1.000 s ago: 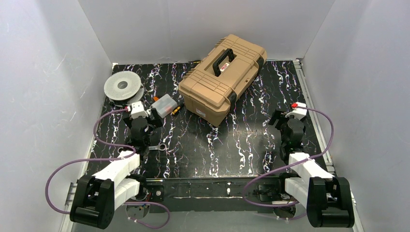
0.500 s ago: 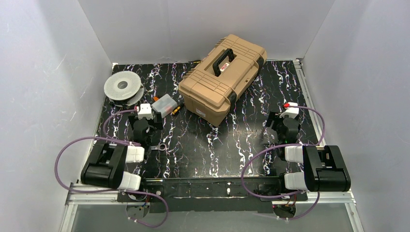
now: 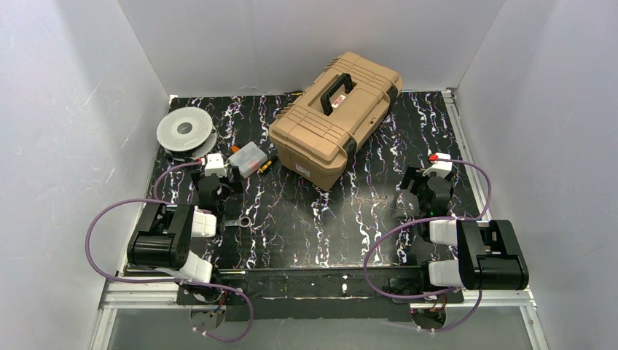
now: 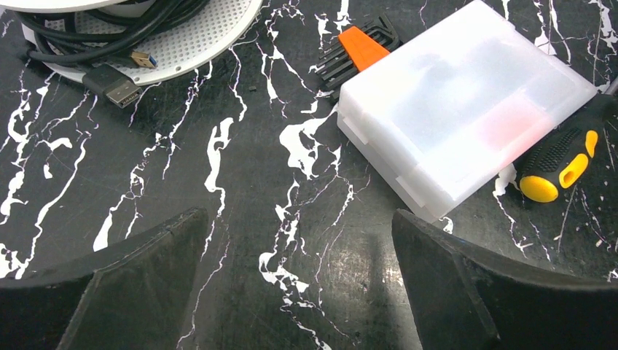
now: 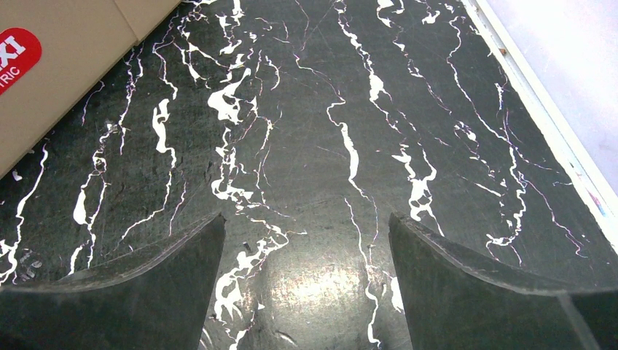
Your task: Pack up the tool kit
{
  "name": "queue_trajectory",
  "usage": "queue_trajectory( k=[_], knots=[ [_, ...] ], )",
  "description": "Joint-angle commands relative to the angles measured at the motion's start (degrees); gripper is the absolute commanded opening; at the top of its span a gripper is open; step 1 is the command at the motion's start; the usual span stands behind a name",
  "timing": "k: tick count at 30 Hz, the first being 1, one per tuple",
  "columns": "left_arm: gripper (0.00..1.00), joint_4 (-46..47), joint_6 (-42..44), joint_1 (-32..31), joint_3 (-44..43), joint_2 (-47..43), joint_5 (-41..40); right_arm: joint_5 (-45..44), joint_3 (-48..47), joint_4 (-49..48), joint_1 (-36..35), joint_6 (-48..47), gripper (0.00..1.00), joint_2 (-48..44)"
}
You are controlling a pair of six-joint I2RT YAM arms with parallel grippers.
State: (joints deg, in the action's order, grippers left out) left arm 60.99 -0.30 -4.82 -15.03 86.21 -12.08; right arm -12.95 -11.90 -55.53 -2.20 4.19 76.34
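- Toolbox: one, shut, unmoved.
- My left arm, right arm: folded back since a second ago.
- Left gripper, right gripper: wide, empty.
- One screwdriver, one spool.

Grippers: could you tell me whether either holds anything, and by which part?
Nothing is held; the left gripper and right gripper are both open and empty.

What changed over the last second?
Left arm and right arm folded, elbows drawing in from the near edge. Left gripper and right gripper barely shifted, both open, holding nothing. The toolbox, spool, clear box and screwdriver stayed put.
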Motion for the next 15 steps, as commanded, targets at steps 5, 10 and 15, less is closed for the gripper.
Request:
queue_trajectory(
  k=[5,10,15],
  knots=[
    [0.98,-1.4,-1.0,0.3,-1.0,-1.1,-1.0,-0.6,-1.9,-2.9,0.4,-0.6,0.91,-0.4],
    [0.98,-1.1,-0.9,0.3,-0.9,-1.0,-1.0,-0.6,-1.9,-2.9,0.5,-0.6,0.91,-0.4],
    [0.98,-1.1,-0.8,0.3,-1.0,-1.0,-1.0,-0.6,-1.9,-2.8,0.5,-0.6,0.91,-0.4]
  ],
)
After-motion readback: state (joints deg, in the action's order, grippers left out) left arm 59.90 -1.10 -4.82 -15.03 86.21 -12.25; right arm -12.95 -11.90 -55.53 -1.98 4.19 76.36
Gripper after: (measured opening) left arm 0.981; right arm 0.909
